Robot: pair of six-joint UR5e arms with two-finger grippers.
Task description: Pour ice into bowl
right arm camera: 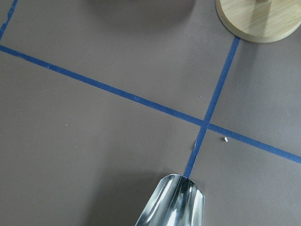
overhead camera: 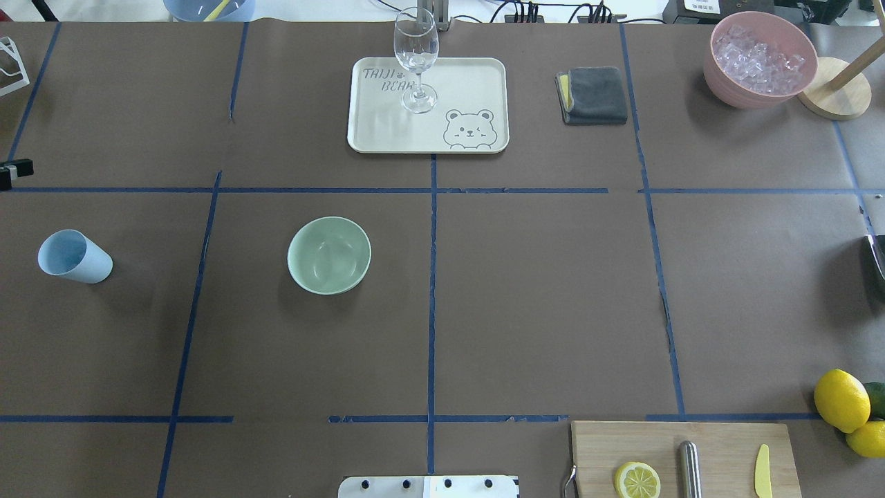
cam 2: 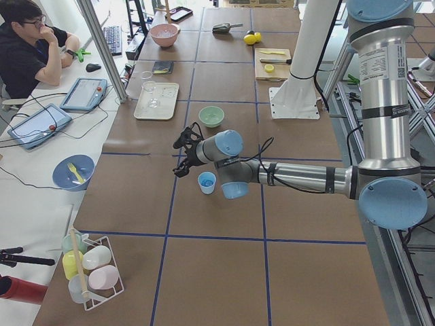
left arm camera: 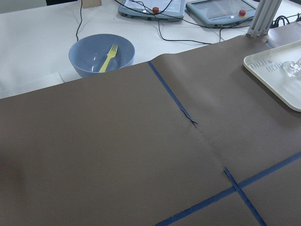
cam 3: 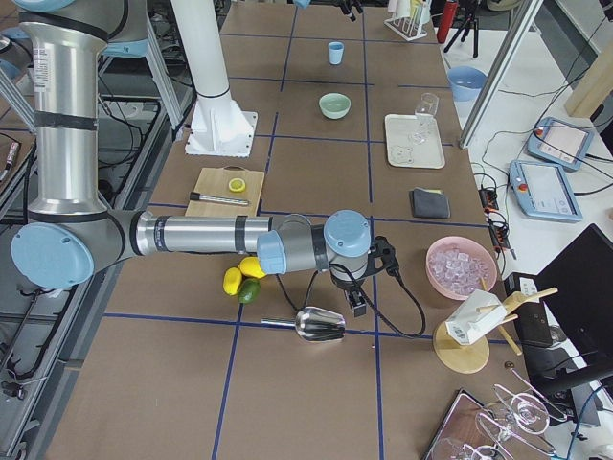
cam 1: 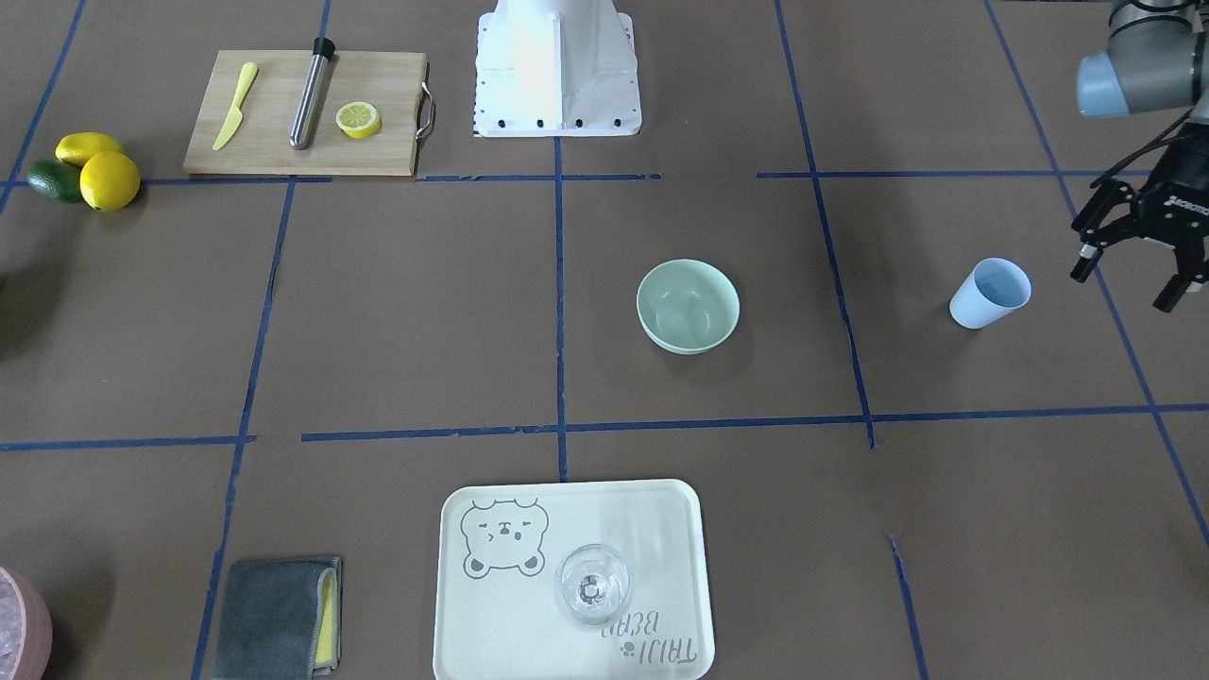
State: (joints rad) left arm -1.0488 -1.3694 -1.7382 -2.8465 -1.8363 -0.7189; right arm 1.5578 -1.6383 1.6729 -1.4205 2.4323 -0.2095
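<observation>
- Ice (overhead camera: 759,55) was heaped in the pink container (overhead camera: 733,95) at the worktop's (overhead camera: 539,311) 1 o'clock corner, overhead view.
- Bowl (overhead camera: 329,254) sat empty, well apart, at 8 o'clock from the ice.
- Right end effector (cam 3: 354,299) was the nearer one, with the container at its 3 o'clock in the right side view; it was spread.
- Metal scoop (cam 3: 321,324) lay beside it at 8 o'clock, handle toward 9.
- Left end effector (cam 1: 1124,286) was spread, holding nothing, near the blue cup (cam 1: 990,293).

Bright, even light, sharp focus; soft shadow beside the bowl (cam 1: 688,307), glare on robot base (cam 1: 557,66).
</observation>
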